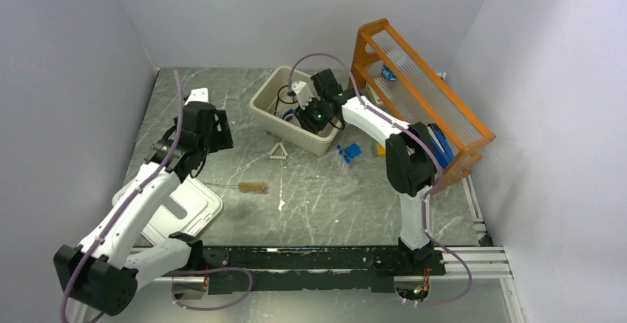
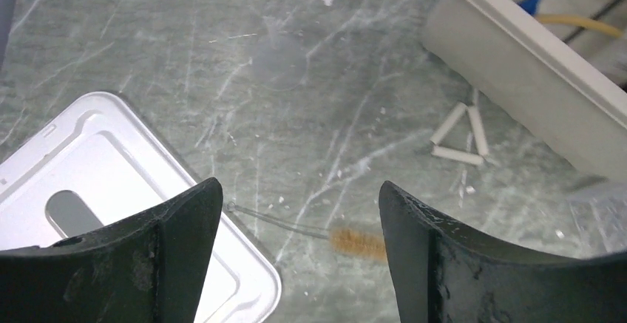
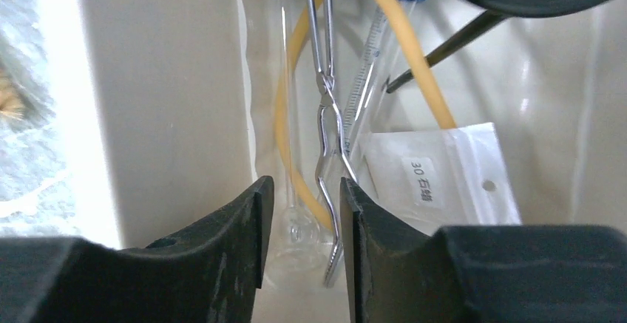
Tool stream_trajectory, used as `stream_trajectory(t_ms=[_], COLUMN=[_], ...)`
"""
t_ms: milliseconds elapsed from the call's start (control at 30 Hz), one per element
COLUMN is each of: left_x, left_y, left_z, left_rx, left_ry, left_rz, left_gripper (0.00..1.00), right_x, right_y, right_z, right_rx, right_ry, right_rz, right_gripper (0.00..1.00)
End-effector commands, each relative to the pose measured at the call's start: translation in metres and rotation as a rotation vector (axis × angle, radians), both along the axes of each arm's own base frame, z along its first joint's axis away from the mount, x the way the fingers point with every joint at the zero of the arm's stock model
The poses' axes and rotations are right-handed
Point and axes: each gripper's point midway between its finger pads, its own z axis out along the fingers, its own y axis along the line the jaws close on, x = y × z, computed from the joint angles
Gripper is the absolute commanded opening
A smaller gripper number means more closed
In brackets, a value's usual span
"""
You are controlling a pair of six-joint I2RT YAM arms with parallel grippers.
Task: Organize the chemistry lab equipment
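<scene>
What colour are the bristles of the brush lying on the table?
Tan-brown. The brush shows best in the left wrist view.

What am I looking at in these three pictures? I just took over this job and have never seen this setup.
This is a two-armed robot at a table. The overhead picture shows both arms; the other two come from a camera on each wrist. The left gripper hangs open above a brush and white lid. The right gripper reaches into the beige tub, fingers slightly apart around metal tongs, not visibly clamped. A white triangle and blue-capped tubes lie on the table; an orange rack stands at the right.
</scene>
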Motion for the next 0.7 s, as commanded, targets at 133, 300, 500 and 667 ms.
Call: stream_trajectory(t_ms=[133,300,500,667], left_x=[0.048,0.077,0.109,0.117], left_y=[0.02,0.016,0.033,0.04], left_z=[-0.035,-0.054,-0.074,-0.106], left_rx=[-0.07,-0.08,0.02,0.062], left_ry=[0.078,0.131,0.149,0.211], left_rz=[0.126,0.177,0.285,0.337], left_gripper=[0.77,0.73,0.61,0.55], right_x=[0.0,0.001,-0.017,-0.034], right_y=[-0.001,-0.01,-0.007,-0.012], right_z=[0.078,0.118,0.138,0.158], right_rx=[0.133,0.257,0.414,0.486], right_ry=[-0.125,-0.192,-0.127,-0.145], right_rz=[-0.103,-0.23,-0.337,-0.338], right_gripper=[0.5,0.54,0.55,0.54])
